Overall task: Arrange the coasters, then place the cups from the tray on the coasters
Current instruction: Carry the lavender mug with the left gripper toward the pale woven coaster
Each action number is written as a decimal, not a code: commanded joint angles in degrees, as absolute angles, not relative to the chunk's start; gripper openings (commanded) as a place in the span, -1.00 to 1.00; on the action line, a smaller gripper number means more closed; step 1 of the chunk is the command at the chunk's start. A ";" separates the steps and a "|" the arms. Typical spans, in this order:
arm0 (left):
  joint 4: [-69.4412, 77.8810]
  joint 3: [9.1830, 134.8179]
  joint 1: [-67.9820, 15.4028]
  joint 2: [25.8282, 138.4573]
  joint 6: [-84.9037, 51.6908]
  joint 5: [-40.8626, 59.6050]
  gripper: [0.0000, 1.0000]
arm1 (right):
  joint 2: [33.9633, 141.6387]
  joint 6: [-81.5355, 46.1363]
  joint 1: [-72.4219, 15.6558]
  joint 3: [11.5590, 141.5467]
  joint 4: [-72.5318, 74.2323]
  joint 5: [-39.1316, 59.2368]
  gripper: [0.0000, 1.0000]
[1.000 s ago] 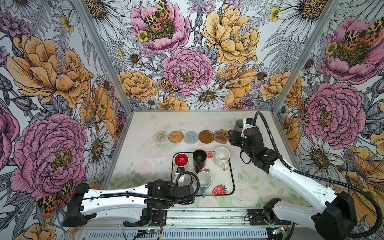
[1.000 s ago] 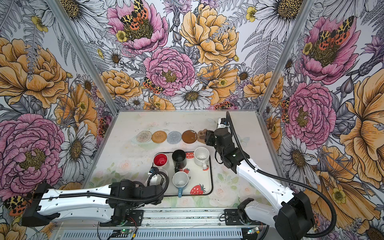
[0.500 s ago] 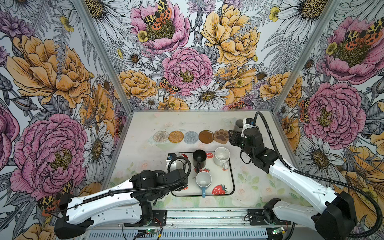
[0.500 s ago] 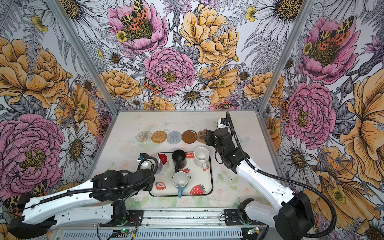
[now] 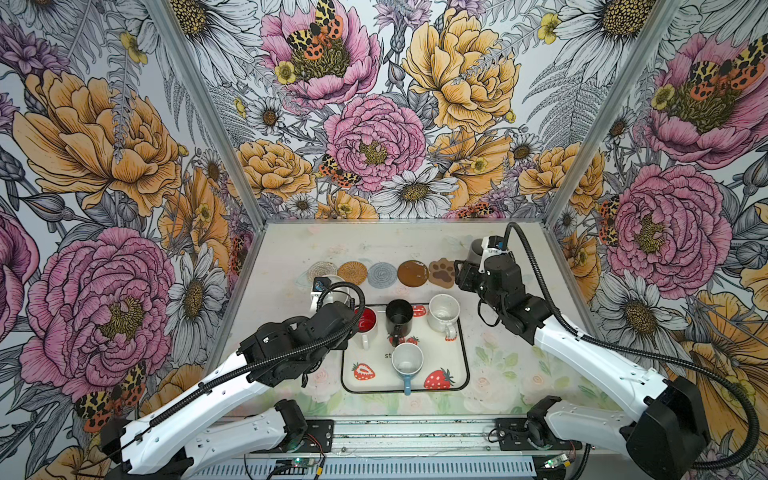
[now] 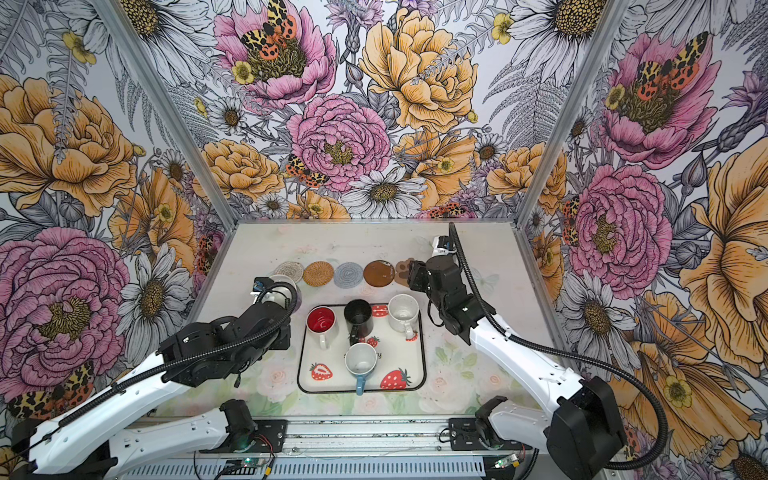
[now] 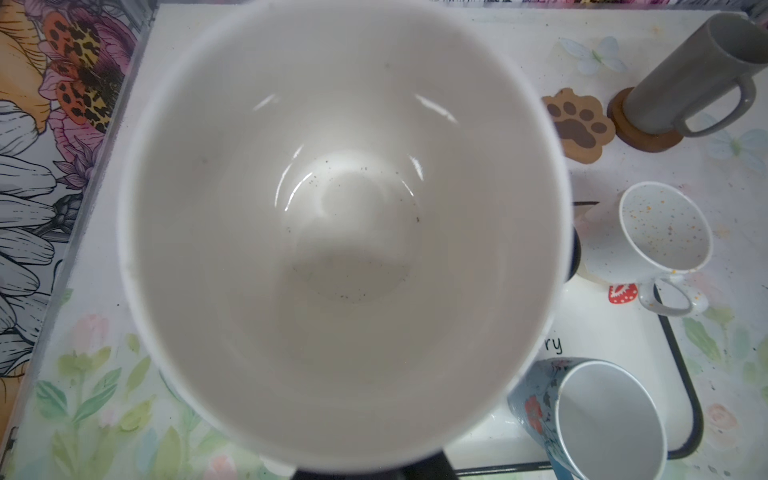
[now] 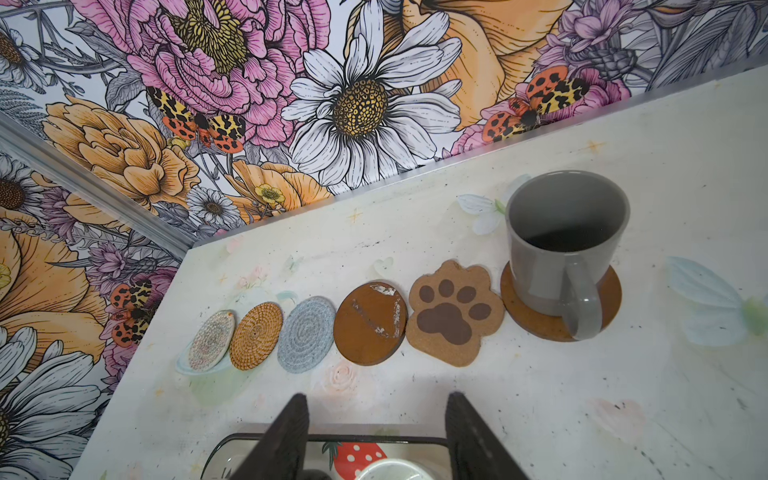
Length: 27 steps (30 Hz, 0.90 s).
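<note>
Five coasters lie in a row at the back: clear beaded (image 5: pixel 322 272), woven rattan (image 5: pixel 352 273), grey spiral (image 5: pixel 382 274), brown disc (image 5: pixel 412 273) and paw-shaped (image 5: pixel 442 272). The tall grey cup (image 8: pixel 561 241) stands on another brown disc (image 8: pixel 540 326). My left gripper (image 5: pixel 336 297) is shut on the lilac cup (image 5: pixel 332 286), held just in front of the beaded coaster; its white inside (image 7: pixel 345 232) fills the left wrist view. The tray (image 5: pixel 467 361) holds the red-inside (image 5: pixel 366 322), black (image 5: pixel 399 316), speckled white (image 5: pixel 444 311) and light blue (image 5: pixel 407 359) cups. My right gripper (image 8: pixel 378 436) hangs open over the tray's far edge.
Floral walls close in the table on the left, back and right. The left arm (image 5: pixel 291 345) lies across the tray's left edge. The right arm (image 5: pixel 582 345) stretches from the front right corner towards the paw coaster.
My left arm has carried the lilac cup from the tray's near left corner up and away to the far left, beside the beaded coaster. The right gripper has barely moved.
</note>
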<state>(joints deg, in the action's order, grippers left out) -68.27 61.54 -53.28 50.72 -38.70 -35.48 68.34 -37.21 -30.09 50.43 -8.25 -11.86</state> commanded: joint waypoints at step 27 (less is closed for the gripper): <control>-30.41 60.35 -12.12 67.64 -15.82 -7.78 -1.00 | 75.34 -35.42 -28.13 54.90 -6.76 -8.75 0.08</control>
